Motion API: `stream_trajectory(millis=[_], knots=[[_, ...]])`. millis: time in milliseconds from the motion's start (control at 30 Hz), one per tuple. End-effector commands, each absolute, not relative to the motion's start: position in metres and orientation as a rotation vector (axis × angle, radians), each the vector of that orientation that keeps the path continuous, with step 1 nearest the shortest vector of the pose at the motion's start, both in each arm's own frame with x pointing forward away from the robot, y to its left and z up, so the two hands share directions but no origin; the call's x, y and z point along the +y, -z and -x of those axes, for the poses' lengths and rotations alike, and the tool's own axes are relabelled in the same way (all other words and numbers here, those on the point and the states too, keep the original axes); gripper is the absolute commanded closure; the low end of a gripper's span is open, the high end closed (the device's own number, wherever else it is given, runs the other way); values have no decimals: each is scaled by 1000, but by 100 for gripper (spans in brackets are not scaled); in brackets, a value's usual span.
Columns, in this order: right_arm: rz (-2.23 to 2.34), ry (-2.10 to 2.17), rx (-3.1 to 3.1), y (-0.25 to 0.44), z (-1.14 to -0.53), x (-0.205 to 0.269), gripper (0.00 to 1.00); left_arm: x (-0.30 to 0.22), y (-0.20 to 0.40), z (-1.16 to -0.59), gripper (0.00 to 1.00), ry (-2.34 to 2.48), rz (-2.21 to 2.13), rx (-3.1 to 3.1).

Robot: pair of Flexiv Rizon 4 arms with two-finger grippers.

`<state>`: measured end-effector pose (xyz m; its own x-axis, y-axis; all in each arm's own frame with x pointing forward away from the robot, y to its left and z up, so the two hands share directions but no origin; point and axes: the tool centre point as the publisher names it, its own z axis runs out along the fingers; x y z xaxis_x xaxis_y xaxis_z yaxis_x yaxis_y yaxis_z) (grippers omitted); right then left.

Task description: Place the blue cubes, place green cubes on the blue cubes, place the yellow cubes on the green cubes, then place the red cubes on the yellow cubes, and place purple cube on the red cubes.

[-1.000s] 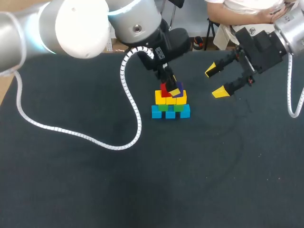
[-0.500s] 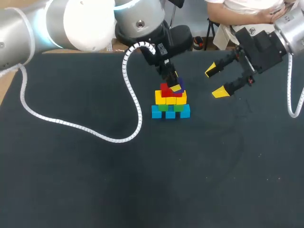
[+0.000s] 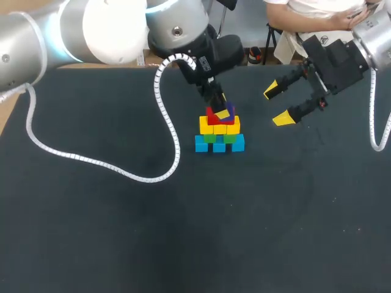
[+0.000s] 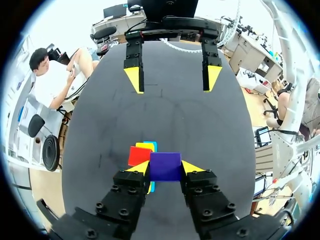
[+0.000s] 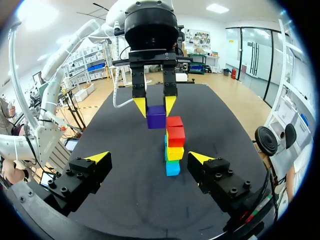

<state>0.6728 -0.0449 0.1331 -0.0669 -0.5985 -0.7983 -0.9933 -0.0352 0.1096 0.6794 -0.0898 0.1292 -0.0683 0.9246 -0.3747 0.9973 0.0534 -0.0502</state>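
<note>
Left gripper [image 4: 165,169] clamped on the small purple cube [image 5: 156,116], holding it just over and slightly off-centre of the red top layer [image 5: 175,132] of the blue-green-yellow-red cube stack [image 3: 219,135] toward the dark tabletop's [image 3: 122,232] far edge, mid-width; right gripper [image 3: 277,104] spread wide, apart from the stack.

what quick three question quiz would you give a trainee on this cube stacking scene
1. True or false: the right gripper holds a cube.
2. What colour is the cube in the left gripper? A red, B purple, C green.
3. Fill in: the bottom cubes of the stack are ___.
Key: 1 false, it is open and empty. 2 B, the purple cube. 3 blue.
</note>
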Motion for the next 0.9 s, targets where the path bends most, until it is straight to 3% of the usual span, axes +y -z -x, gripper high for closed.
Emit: stream_trajectory(millis=[33,900], knots=[[1676,-956,1711,-133,-672,-45,0,-89,-127,-683,100,442,-1962,2083],[1676,-956,1711,-133,-672,-45,0,-89,-124,-706,100,426,-1988,2065]])
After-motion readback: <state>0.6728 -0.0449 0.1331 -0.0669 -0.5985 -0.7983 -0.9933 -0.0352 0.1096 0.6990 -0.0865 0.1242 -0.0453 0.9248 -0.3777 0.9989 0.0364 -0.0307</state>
